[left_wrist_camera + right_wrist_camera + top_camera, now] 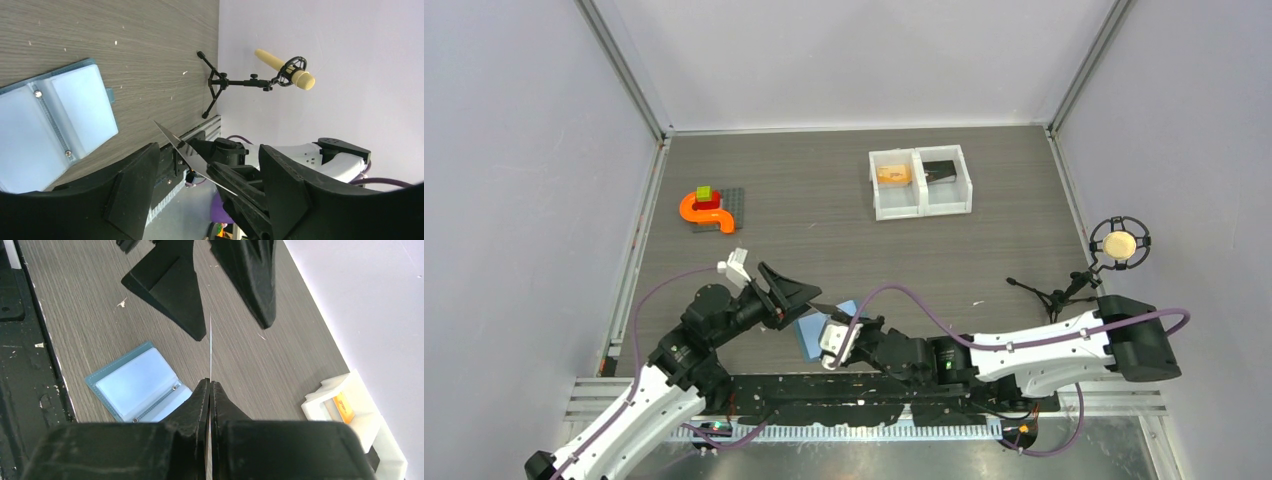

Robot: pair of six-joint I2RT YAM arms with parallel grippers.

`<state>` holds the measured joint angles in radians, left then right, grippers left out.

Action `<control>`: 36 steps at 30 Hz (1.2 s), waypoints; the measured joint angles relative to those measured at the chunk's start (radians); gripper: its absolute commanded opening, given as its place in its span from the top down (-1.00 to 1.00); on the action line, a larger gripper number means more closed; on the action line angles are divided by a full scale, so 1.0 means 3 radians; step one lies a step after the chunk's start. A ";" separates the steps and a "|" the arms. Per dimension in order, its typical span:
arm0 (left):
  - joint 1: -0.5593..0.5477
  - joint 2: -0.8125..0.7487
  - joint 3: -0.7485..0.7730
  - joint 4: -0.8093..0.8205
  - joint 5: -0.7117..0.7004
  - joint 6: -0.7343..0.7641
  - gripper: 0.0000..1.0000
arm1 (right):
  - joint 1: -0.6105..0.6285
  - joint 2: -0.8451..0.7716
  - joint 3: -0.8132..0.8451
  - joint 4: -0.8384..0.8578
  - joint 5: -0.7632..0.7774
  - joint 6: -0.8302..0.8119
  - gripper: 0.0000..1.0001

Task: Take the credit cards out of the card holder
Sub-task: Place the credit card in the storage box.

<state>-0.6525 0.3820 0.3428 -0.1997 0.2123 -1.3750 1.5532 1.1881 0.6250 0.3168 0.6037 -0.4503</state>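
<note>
Closest to my right wrist's lens, my right fingers (210, 390) are pressed together on the near end of a thin card (210, 347). I see the card edge-on as a fine upright line, so I cannot tell its colour. Its far end stands between my left fingers (185, 305), which are apart, one on each side of the card, and neither seems to touch it. The card holder (137, 385) lies open and flat on the desk (824, 220), close to the near edge, under and just left of the held card. I see no card in the pale pockets that show.

At the far right stands a white tray (921, 208), with an orange card (892, 174) in its left compartment and a dark card (939, 170) in its right one.

I judge the step in hand to be a pass from my right side to my left. The card's flat faces turn towards my left pads, which is how I want them. To do it well, I should bring the left fingers further along the card, so that they take more than its tip. I should then close them squarely on both faces and make sure they bite. Only then should my right fingers let go. The card is thin, so any twist between the two grips could bend it or flick it down onto the desk.
</note>
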 measured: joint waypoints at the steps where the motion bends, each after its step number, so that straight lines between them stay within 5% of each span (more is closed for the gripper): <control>1: 0.0001 -0.0009 -0.0057 0.0051 0.0003 -0.0043 -0.38 | 0.0024 0.0022 0.0008 0.0015 0.0031 -0.0011 0.89; 13: 0.0001 -0.0296 -0.0431 0.0262 -0.0022 -0.0399 0.61 | 0.0142 0.0306 0.0103 0.0067 0.0271 -0.0098 0.89; 16: 0.0001 -0.0359 -0.0514 0.0310 -0.0037 -0.0484 0.98 | 0.0144 0.0334 0.0106 0.0079 0.0289 -0.0118 0.71; 19: 0.0001 -0.0371 -0.0549 0.0389 -0.0038 -0.0538 1.00 | 0.0148 0.0373 0.0104 0.0078 0.0289 -0.0139 0.58; 25: 0.0001 -0.0173 -0.0546 0.0465 -0.0023 -0.0257 1.00 | 0.0150 0.0374 0.0104 0.0036 0.0172 0.0023 -0.01; 36: 0.0001 0.0183 -0.0430 0.0664 0.0226 0.0793 1.00 | -0.0276 -0.0725 -0.0290 -0.0429 -0.0757 0.0924 -0.02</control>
<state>-0.6521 0.4370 0.2138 -0.0006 0.2802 -1.1370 1.4704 0.9707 0.5381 0.1883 0.3767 -0.1730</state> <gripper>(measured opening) 0.012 0.523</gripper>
